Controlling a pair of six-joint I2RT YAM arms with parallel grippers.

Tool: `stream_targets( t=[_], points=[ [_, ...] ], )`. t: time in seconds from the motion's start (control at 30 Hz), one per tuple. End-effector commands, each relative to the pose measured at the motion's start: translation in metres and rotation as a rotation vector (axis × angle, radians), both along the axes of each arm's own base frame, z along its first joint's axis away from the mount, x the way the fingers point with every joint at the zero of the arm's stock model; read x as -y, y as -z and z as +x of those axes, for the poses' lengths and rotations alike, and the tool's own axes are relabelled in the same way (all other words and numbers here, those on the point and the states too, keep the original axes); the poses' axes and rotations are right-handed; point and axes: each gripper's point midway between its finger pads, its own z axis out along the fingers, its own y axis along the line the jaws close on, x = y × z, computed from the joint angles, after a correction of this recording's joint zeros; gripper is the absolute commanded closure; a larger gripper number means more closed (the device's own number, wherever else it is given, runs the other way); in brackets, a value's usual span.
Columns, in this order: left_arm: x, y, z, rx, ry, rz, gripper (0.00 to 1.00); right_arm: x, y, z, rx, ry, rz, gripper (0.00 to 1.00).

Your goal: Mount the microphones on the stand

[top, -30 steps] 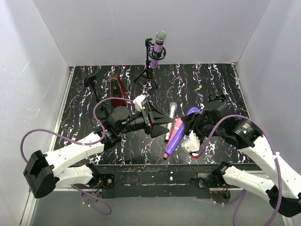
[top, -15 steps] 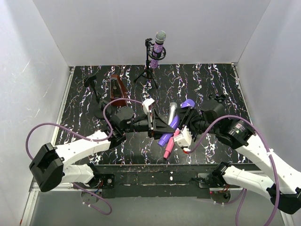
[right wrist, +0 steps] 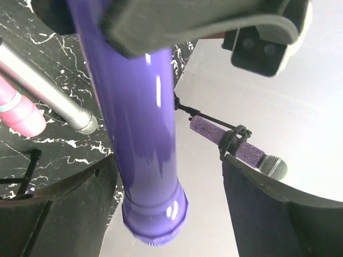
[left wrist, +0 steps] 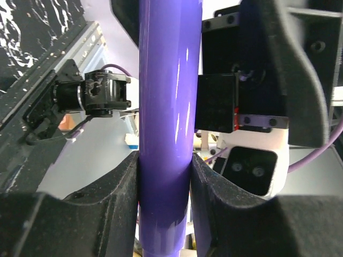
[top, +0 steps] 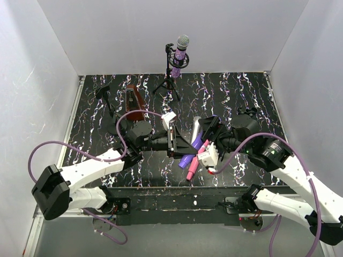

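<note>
The smooth violet microphone [top: 186, 159] hangs slanted above the mat's middle. My left gripper [top: 186, 144] is shut on it, and in the left wrist view both pads press its barrel [left wrist: 166, 107]. My right gripper [top: 206, 134] is open around the same microphone [right wrist: 134, 107], with one finger [right wrist: 53, 214] beside it and the other [right wrist: 268, 214] well apart. The glittery purple microphone [top: 181, 52] sits clipped in the tripod stand [top: 170, 80] at the back. Below the grippers the silver-grey microphone [top: 196, 125] and the pink microphone [top: 194, 165] lie on the mat.
A dark red wedge-shaped box [top: 133, 101] stands at the back left, with a small black holder [top: 104, 95] to its left. Another small black piece [top: 247, 112] lies at the right. White walls enclose the black marbled mat [top: 246, 91].
A second ago my right gripper held the violet microphone and the left stood open. The left shut on it, and the right has just opened.
</note>
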Motion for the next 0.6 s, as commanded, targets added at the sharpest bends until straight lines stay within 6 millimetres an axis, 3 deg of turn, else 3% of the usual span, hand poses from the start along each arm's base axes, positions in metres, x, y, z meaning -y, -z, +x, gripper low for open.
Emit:
stream_targets(
  t=[0.0,0.23,0.57],
  points=[
    [-0.014,-0.002,0.007,0.138,-0.073,0.021,1.0,-0.005,-0.037,-0.009,-0.03,0.015,0.173,0.14],
    [-0.032,0.001,0.028,0.316,-0.216,0.082,1.0,0.002,-0.042,-0.053,-0.261,-0.026,0.28,0.11],
    [-0.062,-0.031,0.056,0.765,-0.436,0.084,1.0,-0.012,-0.062,-0.088,-0.818,0.09,0.561,0.08]
  ],
)
